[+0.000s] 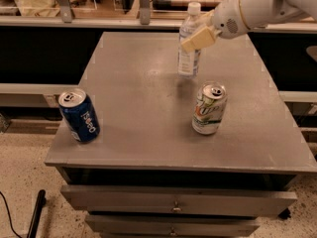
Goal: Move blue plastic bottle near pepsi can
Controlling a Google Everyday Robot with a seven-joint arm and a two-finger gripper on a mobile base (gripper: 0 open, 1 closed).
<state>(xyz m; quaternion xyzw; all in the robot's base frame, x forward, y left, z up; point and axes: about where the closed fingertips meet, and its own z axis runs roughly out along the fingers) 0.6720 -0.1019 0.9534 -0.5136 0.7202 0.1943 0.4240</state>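
The blue plastic bottle (188,51), clear with a white cap and pale label, stands upright at the back middle of the grey table (143,88). My gripper (197,36) reaches in from the upper right and is shut on the bottle's upper body; one beige finger crosses its front. The bottle's base looks just above or barely on the tabletop. The pepsi can (79,115), dark blue with white lettering, stands at the table's front left corner, far from the bottle.
A white-and-green soda can (209,108) stands right of centre, just in front of the bottle. The table has drawers (173,202) below its front edge. A counter with metal posts (143,4) runs behind the table.
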